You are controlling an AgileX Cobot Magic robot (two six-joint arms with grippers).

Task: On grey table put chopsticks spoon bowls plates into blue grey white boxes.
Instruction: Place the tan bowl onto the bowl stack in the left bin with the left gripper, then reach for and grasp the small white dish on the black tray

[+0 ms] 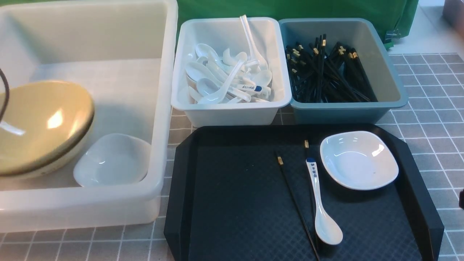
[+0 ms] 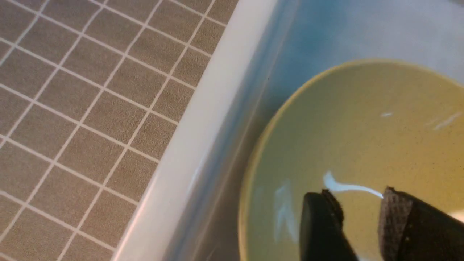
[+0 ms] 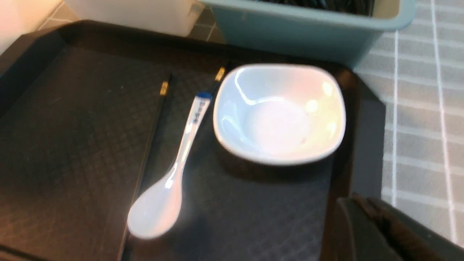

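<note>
The plate (image 1: 359, 159) is the piece closest to the right tool (image 3: 357, 204). That tool hangs at the right side of the black tray (image 1: 235, 203) with its jaws pressed together on nothing. From it, the plate lies inward and farther along, in the tray's far right corner, right way up and empty. Just past the plate toward the tray's middle is the spoon (image 1: 319, 203), its long axis running from the tray's far edge to its near edge, blue-marked handle end far and scoop end near. The chopsticks (image 1: 293, 199) follow roughly the same line. One slants alone on the side nearer the tray's middle, and the other seems to lie partly under the spoon's handle. Beyond the tray's far edge stand the white box (image 1: 232, 116), already holding spoons, and the blue-grey box (image 1: 348, 108), already full of chopsticks. Off the tray's left side is the big tub (image 1: 159, 108), where the left tool (image 2: 357, 197) hovers with jaws apart and empty over the nested, tilted yellow bowls (image 1: 43, 123); a second plate (image 1: 112, 161) sits beside them. The right arm looks the natural one for whatever leaves the tray next. Its jaws would have to part first, and the plate's rim faces it, while the spoon and chopsticks lie lengthwise to its approach.
</note>
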